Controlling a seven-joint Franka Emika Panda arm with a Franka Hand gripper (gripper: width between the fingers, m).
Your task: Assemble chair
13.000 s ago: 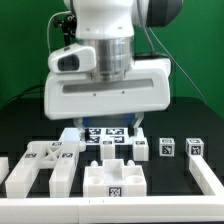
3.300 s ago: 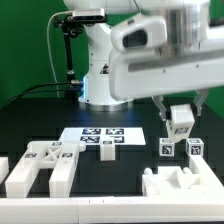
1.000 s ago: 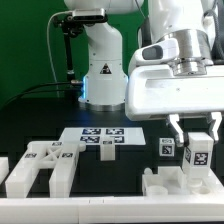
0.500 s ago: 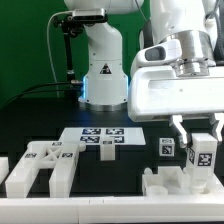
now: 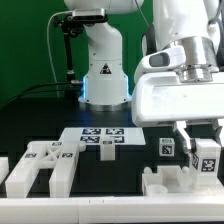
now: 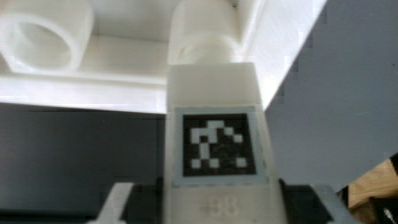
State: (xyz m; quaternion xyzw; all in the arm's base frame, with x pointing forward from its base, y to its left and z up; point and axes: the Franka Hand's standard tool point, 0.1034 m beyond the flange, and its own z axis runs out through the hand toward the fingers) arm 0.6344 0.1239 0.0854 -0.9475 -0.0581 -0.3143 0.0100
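Since a second ago the gripper (image 5: pixel 205 147) has dropped a little and slid toward the exterior view's right, taking the tagged leg (image 5: pixel 208 160) with it.

The arm (image 5: pixel 180 85) fills the upper right of the exterior view, and its boxy white wrist housing hangs over the right end of the black table (image 5: pixel 30 120). The biggest chair part I see is the frame piece (image 5: pixel 40 165) lying flat at the exterior view's left, chunky white with tags on top. Next is the notched slab (image 5: pixel 178 186) at the lower right, directly beneath the gripper. The marker board (image 5: pixel 100 137) lies flat between the two, further back.

The leg is a square white bar held upright, with a black-and-white tag on its facing side. The fingers (image 6: pixel 121 200) are closed on its two flanks at a medium width. Its lower end sits right at the slab's top edge; I cannot tell whether it touches. In the wrist view the leg (image 6: pixel 217 120) points at a white part with a round socket (image 6: pixel 45 45).

A small tagged block (image 5: pixel 167 148) stands on the table just beside the leg, on the exterior view's left.
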